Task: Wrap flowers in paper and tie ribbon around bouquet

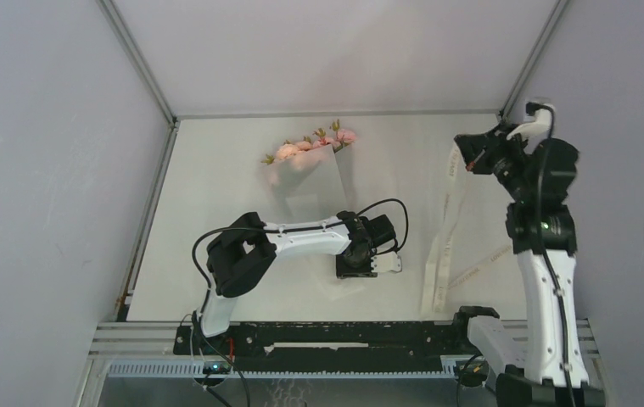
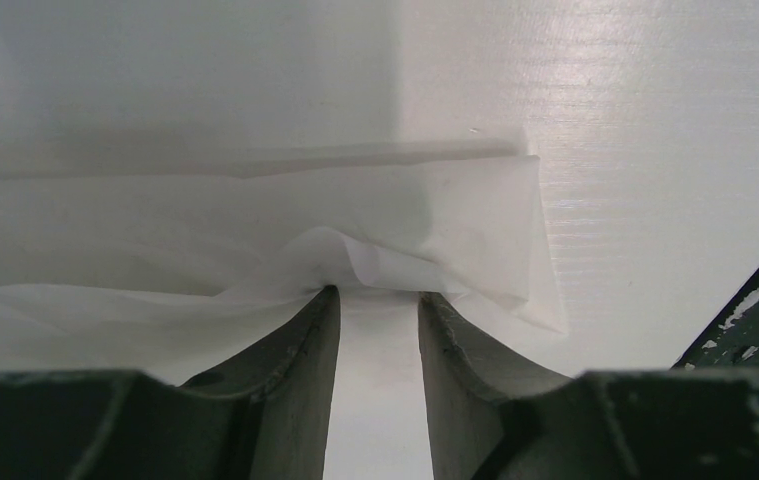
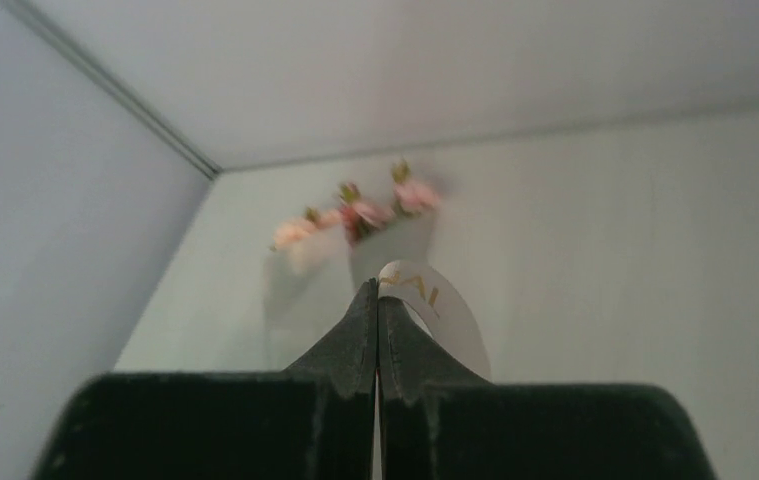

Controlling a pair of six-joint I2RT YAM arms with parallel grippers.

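A: Grey walls [image 1: 47,170] box in a white worktop [image 1: 216,212]. Where is the bouquet [image 1: 305,170]?

B: Towards 12 o'clock on the worktop. The flowers [image 1: 310,146] fan out at its far end, and the paper [image 1: 311,182] wraps them on the near side, running back towards 6 o'clock.

A: And the left gripper [image 2: 375,295]?

B: It is low, near the middle of the worktop, at the bouquet's near end. Its jaws stand partway apart, with the crumpled edge of the paper right at the fingertips. I see nothing clamped between them.

A: The other one?

B: The right gripper [image 1: 468,158] is raised at 2 o'clock with its jaws pressed together on one end of the ribbon [image 1: 447,225]. The band hangs down and trails over the worktop to about 5 o'clock.

A: So which step is this?

B: I judge the wrapping is done, or nearly so, and the tying is only beginning. The ribbon is lifted but well apart from the bouquet.

A: What does the next move call for?

B: Probably carrying the ribbon towards 8 o'clock and laying it across the narrow part of the wrap. Meanwhile the left gripper would steady the paper so it cannot spring open. The band is long and limp, so its slack will need watching.
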